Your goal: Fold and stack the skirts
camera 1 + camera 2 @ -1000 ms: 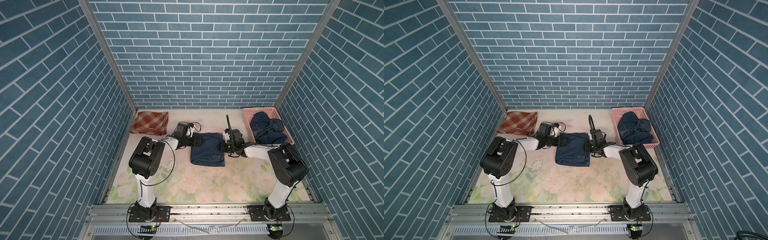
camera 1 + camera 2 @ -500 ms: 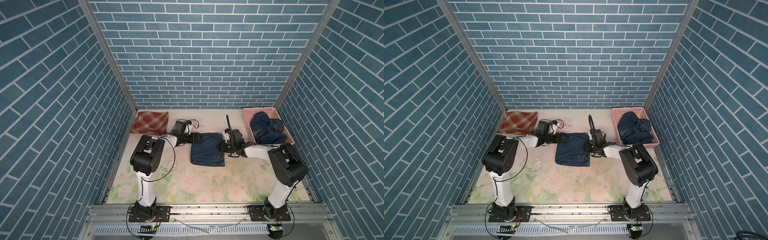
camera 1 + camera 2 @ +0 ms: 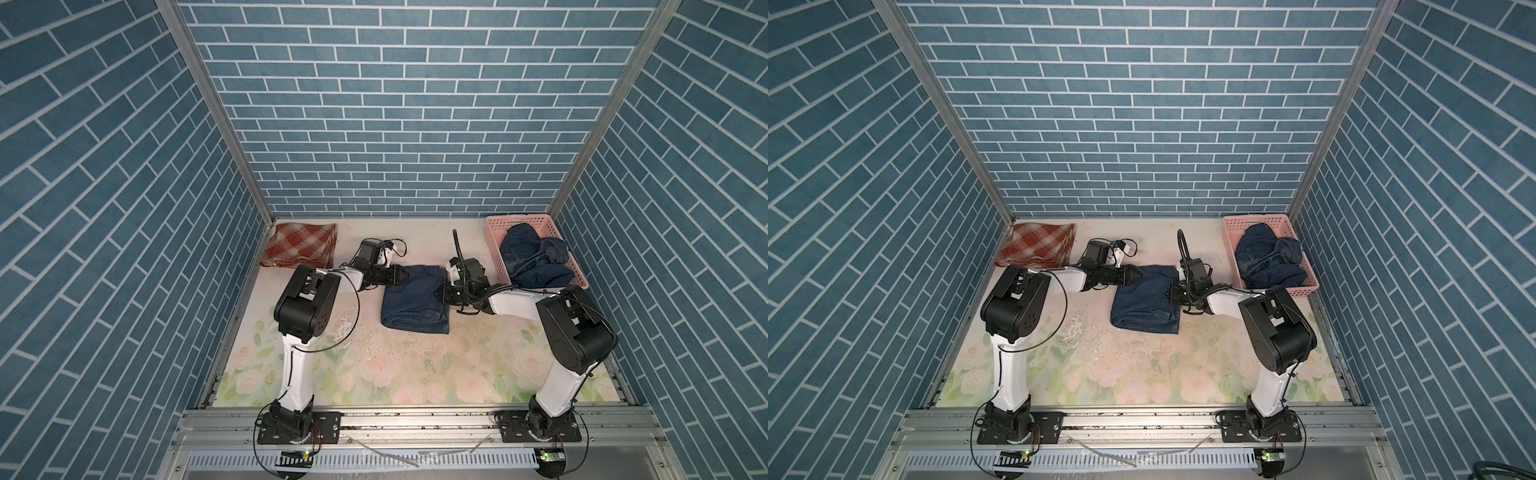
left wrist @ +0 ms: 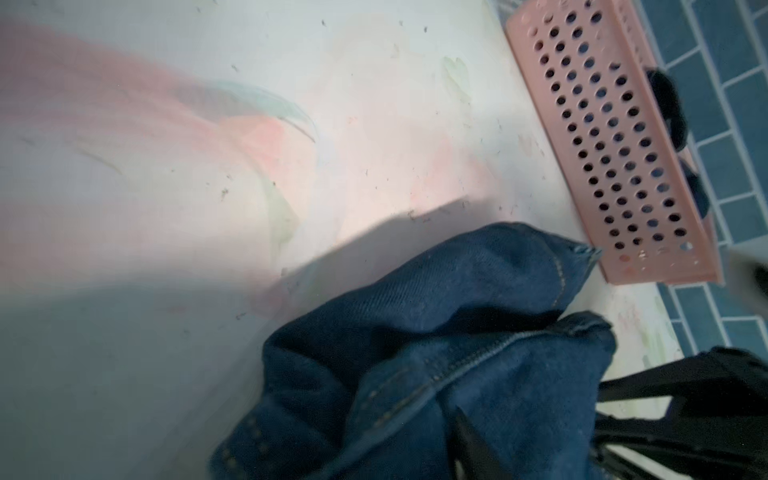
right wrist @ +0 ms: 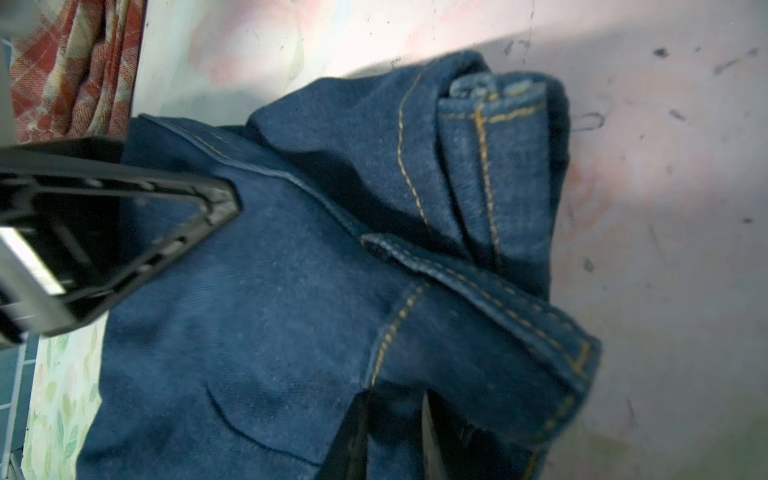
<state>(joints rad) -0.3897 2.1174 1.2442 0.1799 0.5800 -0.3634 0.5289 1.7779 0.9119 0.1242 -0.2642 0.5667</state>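
A folded dark blue denim skirt [image 3: 415,301] [image 3: 1146,305] lies mid-table in both top views. My left gripper [image 3: 402,274] [image 3: 1137,275] is closing on its far left corner; in the left wrist view bunched denim [image 4: 457,332] covers all but one dark finger [image 4: 469,436]. My right gripper [image 3: 441,293] [image 3: 1172,293] [image 5: 392,419] is shut on the skirt's right edge, with denim [image 5: 270,291] pinched between both fingers. The plaid skirt [image 3: 301,245] [image 3: 1038,247] [image 5: 70,70] lies folded at the far left corner. Another denim skirt [image 3: 534,259] [image 3: 1268,259] sits crumpled in the basket.
The pink perforated basket [image 3: 494,237] [image 3: 1231,237] [image 4: 615,145] stands at the far right against the wall. Blue brick walls close in three sides. The floral table cover [image 3: 415,370] stretches toward the front rail, where both arm bases stand.
My left gripper has half closed from wide open at the denim skirt's far left corner. The right gripper keeps its hold and has not moved.
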